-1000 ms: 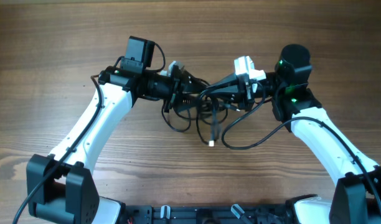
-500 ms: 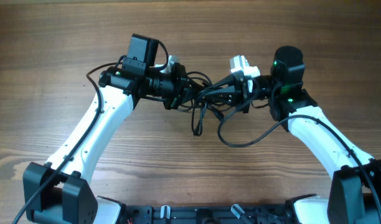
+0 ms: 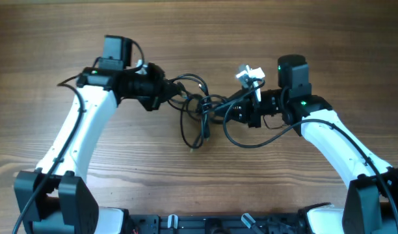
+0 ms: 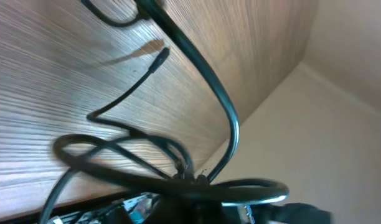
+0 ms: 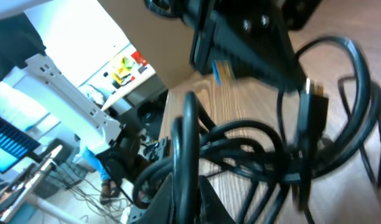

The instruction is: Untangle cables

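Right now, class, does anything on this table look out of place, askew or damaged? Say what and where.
The cables are one knotted tangle, strung between the left tool and right tool, with loose loops trailing toward the front edge. Nothing looks damaged or spilled.

No text can be read anywhere; the yellow and red sticker [image 5: 124,67] far left is too blurred

2 grippers [image 3: 166,96] [image 3: 237,113], 1 cable tangle [image 3: 203,109]
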{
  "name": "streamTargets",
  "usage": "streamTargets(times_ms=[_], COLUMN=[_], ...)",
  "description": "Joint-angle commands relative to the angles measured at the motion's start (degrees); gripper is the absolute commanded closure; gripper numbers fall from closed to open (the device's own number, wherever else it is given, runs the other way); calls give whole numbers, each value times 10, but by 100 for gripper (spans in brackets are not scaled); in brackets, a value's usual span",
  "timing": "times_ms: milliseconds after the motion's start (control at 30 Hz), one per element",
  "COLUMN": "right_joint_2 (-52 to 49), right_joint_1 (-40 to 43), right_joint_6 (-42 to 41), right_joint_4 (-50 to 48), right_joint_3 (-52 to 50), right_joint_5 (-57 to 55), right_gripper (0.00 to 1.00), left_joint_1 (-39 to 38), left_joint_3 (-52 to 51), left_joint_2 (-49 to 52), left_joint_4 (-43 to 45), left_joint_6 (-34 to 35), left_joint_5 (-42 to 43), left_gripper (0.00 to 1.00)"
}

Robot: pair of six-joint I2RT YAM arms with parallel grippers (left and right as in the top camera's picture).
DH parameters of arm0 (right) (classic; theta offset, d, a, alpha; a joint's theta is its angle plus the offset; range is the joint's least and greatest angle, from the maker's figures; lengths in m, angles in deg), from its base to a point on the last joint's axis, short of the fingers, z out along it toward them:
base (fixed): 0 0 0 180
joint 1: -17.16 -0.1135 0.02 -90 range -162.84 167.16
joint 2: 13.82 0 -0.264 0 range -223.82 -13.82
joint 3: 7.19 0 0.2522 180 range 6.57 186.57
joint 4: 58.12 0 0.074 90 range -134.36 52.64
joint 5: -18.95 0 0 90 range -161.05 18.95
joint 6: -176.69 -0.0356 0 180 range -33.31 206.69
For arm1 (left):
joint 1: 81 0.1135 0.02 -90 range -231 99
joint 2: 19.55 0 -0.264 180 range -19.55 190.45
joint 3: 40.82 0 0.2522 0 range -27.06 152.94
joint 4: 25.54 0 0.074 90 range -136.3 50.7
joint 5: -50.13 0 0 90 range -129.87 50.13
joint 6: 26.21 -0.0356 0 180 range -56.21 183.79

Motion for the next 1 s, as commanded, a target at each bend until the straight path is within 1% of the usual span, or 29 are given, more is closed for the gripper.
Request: streamTargets(times_ms=[0,67,133,200,267,300,400,433,500,533,567,600,633,667,700,767,833,900,933,967], right_joint_2=[17,17,17,17,17,17,17,17,17,17,17,17,17,17,17,17,17,17,17,17], right_joint_1=[7,7,7,7,7,7,7,7,7,7,7,7,6,5,5,6,10,16,17,17], right_joint_6=[76,126,177,210,214,202,185,186,188,187,187,184,176,142,116,19,-118,-215,-224,-210], right_joint_4=[87,142,188,220,230,228,208,196,154,128,99,66,40,-16,-52,-152,-233,-254,-257,-258], right_joint_3=[-4,-4,-4,-4,-4,-4,-4,-4,-4,-4,-4,-4,-4,-4,-4,-4,-4,-4,-4,-4], right_joint_5=[9,-13,-40,-85,-134,-147,-101,-65,23,59,89,110,114,102,87,35,-42,-103,-121,-125], right_gripper=[95,95,96,95,96,95,95,96,95,95,95,96,96,96,95,96,96,96,96,96], left_joint_1=[100,131,158,181,201,213,224,222,213,209,205,200,194,188,179,163,141,114,102,90], left_joint_3=[-1,-1,-1,-1,-1,-1,-1,-1,-1,-1,-1,-1,-1,-1,-1,-1,-1,-1,-1,-1], left_joint_2=[7,7,7,7,7,7,7,7,7,7,7,7,7,7,7,7,7,7,7,7], left_joint_4=[9,8,9,8,5,1,-7,-17,-40,-46,-54,-61,-69,-77,-83,-87,-89,-88,-88,-86], left_joint_6=[-14,-14,-14,-14,-14,-15,-54,-59,-64,-70,-70,-70,-70,-70,-70,-70,-70,-70,-70,-70], left_joint_5=[-85,-59,-50,-49,-49,-46,-14,-13,-15,-15,-12,2,24,47,63,79,86,86,87,90], left_gripper=[96,96,96,96,96,96,96,96,88,83,72,60,51,46,44,43,44,44,43,41])
